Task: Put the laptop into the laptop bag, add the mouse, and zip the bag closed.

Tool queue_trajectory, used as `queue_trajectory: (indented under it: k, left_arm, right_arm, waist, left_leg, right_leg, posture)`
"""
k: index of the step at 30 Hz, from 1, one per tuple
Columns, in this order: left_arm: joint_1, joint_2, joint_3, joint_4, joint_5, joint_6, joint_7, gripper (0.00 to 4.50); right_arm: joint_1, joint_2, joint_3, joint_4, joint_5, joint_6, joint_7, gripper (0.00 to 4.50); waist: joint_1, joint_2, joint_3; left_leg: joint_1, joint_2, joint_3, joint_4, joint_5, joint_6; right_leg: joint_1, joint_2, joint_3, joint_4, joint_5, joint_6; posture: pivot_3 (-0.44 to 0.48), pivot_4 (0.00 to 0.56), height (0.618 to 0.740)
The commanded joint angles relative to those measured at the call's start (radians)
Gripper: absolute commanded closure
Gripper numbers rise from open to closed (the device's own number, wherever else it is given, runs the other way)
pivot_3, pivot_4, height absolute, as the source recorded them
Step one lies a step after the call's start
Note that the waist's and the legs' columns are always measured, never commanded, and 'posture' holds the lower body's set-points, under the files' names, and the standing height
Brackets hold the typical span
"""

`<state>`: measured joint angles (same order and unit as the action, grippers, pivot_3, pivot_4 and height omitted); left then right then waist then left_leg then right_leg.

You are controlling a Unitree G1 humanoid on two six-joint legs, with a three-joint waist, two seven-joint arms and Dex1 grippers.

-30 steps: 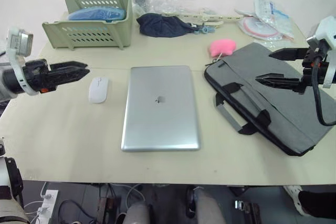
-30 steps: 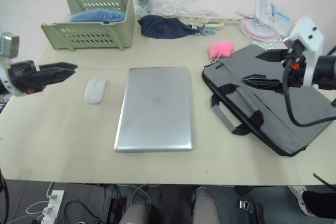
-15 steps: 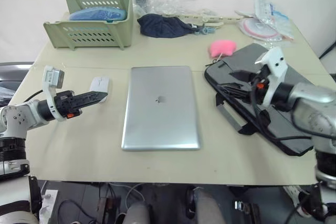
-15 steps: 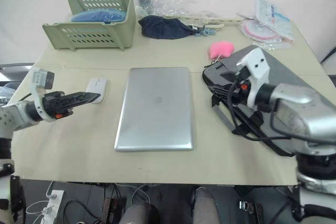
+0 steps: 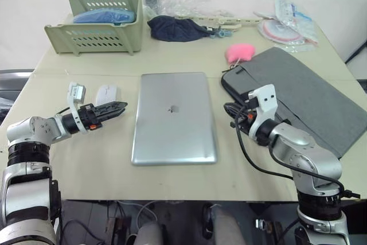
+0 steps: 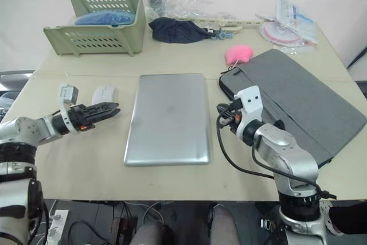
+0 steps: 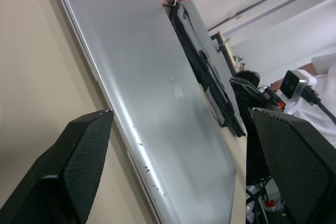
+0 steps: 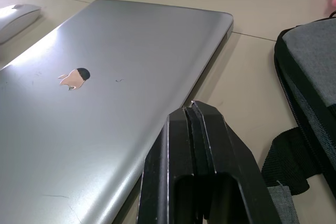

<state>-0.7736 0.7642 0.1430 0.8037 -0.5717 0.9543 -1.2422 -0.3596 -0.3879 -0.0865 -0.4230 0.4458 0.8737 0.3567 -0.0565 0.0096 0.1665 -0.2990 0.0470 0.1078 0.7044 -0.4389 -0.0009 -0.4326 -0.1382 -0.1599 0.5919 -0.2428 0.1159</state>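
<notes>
- The laptop (image 5: 175, 117) lies flat and shut in the middle of your head picture, on the tan table (image 5: 172, 55).
- The laptop bag (image 5: 304, 98) lies to the right of the laptop, turned a bit sideways. There is a small gap of table between them.
- The mouse (image 5: 106, 93) sits just left of the laptop, near its top corner.
- Your left gripper (image 5: 117, 109) is low over the table at the left. Its two fingers are spread apart and hold nothing. The tips point at the laptop's left edge, just below the mouse.
- Your right gripper (image 8: 191, 116) is squeezed together with nothing in it. It sits low in the gap between the laptop and the bag.
- A black strap handle (image 8: 289, 153) of the bag lies right beside that gripper.
- A pink fluffy thing (image 5: 239, 53) touches the bag's top corner.
- At the top of the picture you see a green basket (image 5: 100, 18), a dark blue cloth (image 5: 178, 28), and some clear plastic bags (image 5: 287, 21).
</notes>
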Motion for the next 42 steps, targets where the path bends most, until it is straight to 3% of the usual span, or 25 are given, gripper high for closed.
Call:
queue_trajectory:
  k: [1, 6, 11, 26, 38, 42]
  left_arm:
    - [-0.046, -0.002, -0.063, 0.068, 0.074, -0.067, -0.091, 0.00]
    - [-0.098, -0.033, -0.128, 0.172, 0.164, -0.135, -0.151, 0.00]
    - [-0.127, -0.073, -0.161, 0.234, 0.244, -0.208, -0.134, 0.00]
    - [-0.192, -0.128, -0.114, 0.327, 0.304, -0.260, -0.112, 0.00]
    - [-0.226, -0.123, -0.048, 0.390, 0.285, -0.164, -0.107, 0.00]
    - [-0.225, -0.124, -0.030, 0.429, 0.306, -0.128, -0.049, 0.00]
  right_arm:
    - [-0.003, 0.004, -0.012, -0.003, -0.005, -0.025, -0.011, 4.43]
    - [0.007, 0.007, 0.001, 0.004, -0.007, -0.030, 0.001, 4.43]
    - [-0.004, 0.021, -0.002, 0.018, -0.003, -0.025, -0.008, 4.43]
    - [-0.103, -0.030, 0.209, 0.219, -0.230, -0.056, -0.018, 4.43]
    - [-0.176, -0.010, 0.207, 0.351, -0.283, -0.139, 0.013, 4.43]
    - [-0.185, -0.014, 0.203, 0.357, -0.277, -0.141, 0.027, 4.43]
  waist:
    - [-0.005, 0.000, 0.000]
    - [-0.003, 0.000, 0.000]
    - [0.002, 0.001, -0.001]
    - [0.015, 0.003, -0.003]
    - [0.016, 0.003, -0.003]
    - [0.013, 0.003, -0.003]
  left_leg:
    - [0.000, 0.000, 0.000, 0.000, 0.000, 0.000]
    - [0.000, 0.000, 0.000, -0.001, 0.000, 0.000]
    - [0.001, 0.000, 0.000, 0.000, 0.000, 0.000]
    - [0.000, -0.001, -0.002, 0.008, 0.000, 0.001]
    - [-0.001, -0.001, -0.003, 0.009, 0.000, 0.001]
    - [-0.001, -0.001, -0.003, 0.009, 0.000, 0.001]
  right_leg:
    - [0.000, 0.000, 0.000, 0.000, 0.000, 0.000]
    - [0.000, 0.000, 0.000, 0.000, 0.000, 0.000]
    - [0.002, -0.001, 0.000, 0.000, 0.000, 0.000]
    - [0.004, -0.002, 0.001, 0.003, 0.000, 0.000]
    - [0.004, -0.002, 0.001, 0.003, 0.000, 0.000]
    - [0.004, -0.002, 0.000, 0.003, 0.000, 0.000]
  posture:
    - [0.000, 0.150, 0.740]
    - [0.000, 0.150, 0.740]
    - [0.000, 0.150, 0.740]
    - [0.000, 0.150, 0.740]
    - [0.000, 0.150, 0.740]
    - [0.000, 0.150, 0.740]
